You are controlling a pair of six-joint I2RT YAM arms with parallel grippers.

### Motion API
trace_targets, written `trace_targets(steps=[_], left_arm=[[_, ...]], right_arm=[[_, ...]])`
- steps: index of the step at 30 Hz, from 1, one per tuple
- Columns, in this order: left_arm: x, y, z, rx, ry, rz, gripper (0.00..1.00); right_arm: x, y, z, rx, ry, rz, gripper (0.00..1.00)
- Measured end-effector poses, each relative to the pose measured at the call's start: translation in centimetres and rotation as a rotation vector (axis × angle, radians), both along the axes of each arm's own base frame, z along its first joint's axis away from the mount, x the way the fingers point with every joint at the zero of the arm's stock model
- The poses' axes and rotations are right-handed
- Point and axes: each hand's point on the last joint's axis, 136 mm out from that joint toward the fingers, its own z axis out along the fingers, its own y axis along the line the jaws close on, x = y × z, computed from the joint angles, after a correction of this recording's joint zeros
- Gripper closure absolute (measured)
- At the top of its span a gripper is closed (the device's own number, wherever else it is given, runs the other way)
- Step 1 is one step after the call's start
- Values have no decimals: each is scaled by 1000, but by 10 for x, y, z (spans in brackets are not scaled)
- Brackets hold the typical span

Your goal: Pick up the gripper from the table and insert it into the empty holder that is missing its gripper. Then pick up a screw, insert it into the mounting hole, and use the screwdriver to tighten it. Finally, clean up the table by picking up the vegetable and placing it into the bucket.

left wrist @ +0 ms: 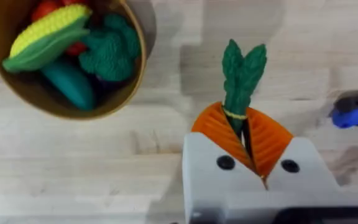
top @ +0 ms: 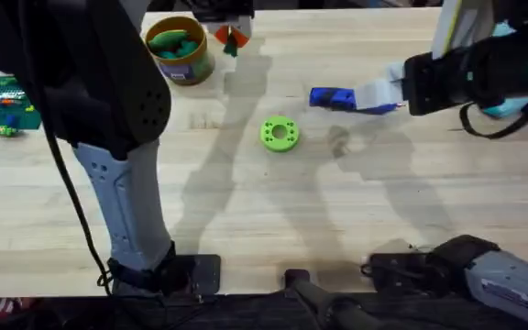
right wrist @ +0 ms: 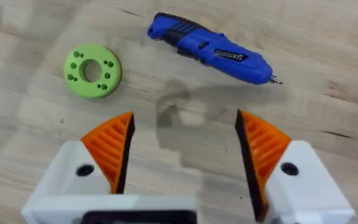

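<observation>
Pinching the vegetable (left wrist: 242, 74), left pincer (left wrist: 248, 140) hovers beside the bucket (left wrist: 126, 93).

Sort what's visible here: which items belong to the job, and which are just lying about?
Job items:
vegetable, held in the left hand
bucket, already holding toy food
screwdriver, lying on the table
right hand, open above bare wood

Lying about:
green disc
green card at the table's left edge
</observation>
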Motion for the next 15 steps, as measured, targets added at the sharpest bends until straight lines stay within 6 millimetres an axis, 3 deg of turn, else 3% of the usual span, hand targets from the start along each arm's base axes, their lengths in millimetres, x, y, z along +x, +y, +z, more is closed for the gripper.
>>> trace_targets(steps=[8, 15], left_arm=[[-5, 23, 0, 58, 26, 28, 979], [16, 83, 9, 36, -30, 93, 980]], right_arm=[[0, 0, 0, 0, 0, 0, 63], [3, 1, 2, 6, -14, 0, 63]])
